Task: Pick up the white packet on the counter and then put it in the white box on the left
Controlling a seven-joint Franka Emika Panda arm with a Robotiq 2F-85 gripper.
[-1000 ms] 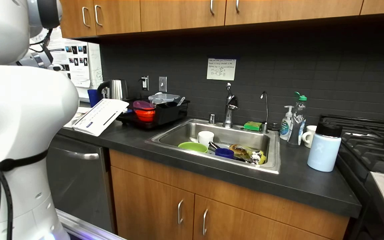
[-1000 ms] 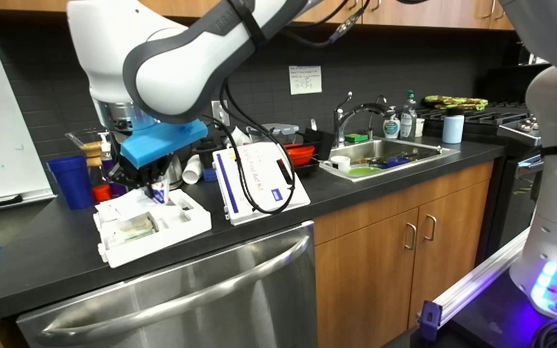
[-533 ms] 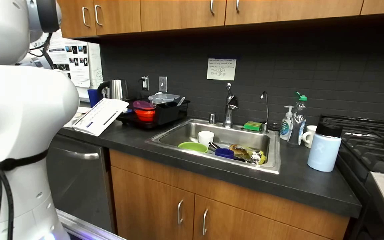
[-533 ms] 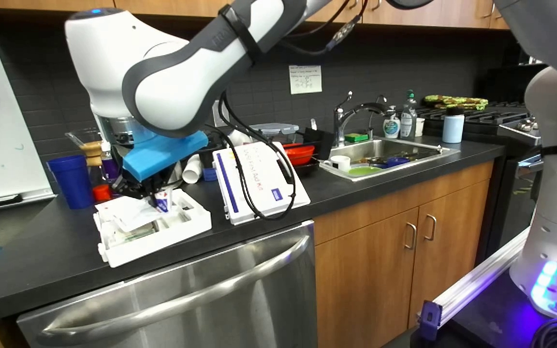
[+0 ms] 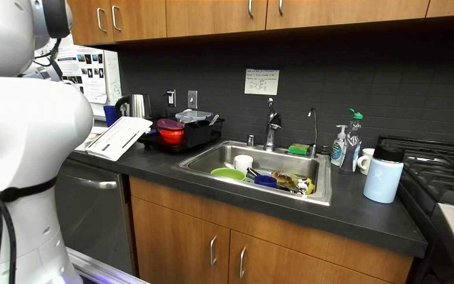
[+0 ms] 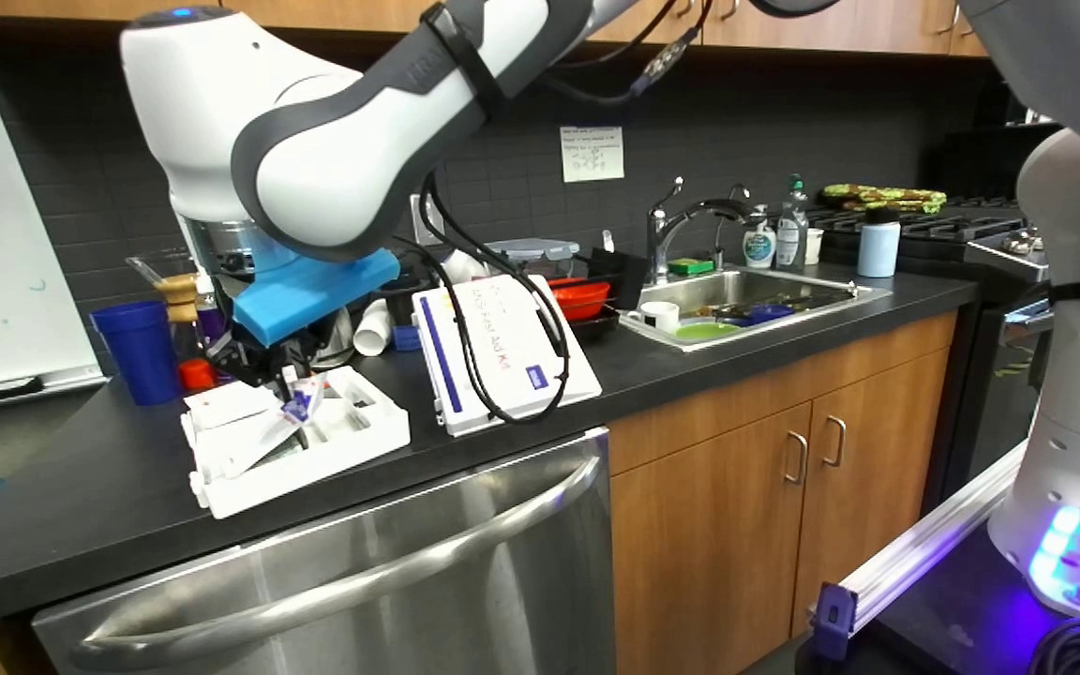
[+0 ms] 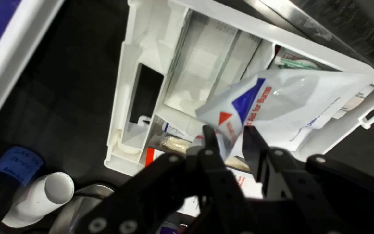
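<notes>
Over the white box point(image 6: 315, 461) on the dark surface point(image 6: 62, 469), the packet point(image 7: 291, 104) has just swung. Half a second ago it showed its broad face in an exterior view, hanging under the fingers point(image 7: 253, 144); now it slants steeply, seen almost edge-on, its lower end dipped toward the near side of the box. That suggests it is being let go inside the walls, which would leave only the settling and a clear lift away before the task is done.

From the wrist, the fingers stand parted by a modest gap, the packet's narrow end showing between and behind them. Neither seems to pinch it, though whether it touches either cannot be told.

The packet itself is white, glossy and wrinkled, with a blue triangle, a smaller orange one and red lettering that reads "Aid for Burns". Its near end is creased toward a point and partly hidden; its broad end spreads above small supplies point(image 7: 297, 62). Being probably light and limp, it could catch on the rim as it drops.
</notes>
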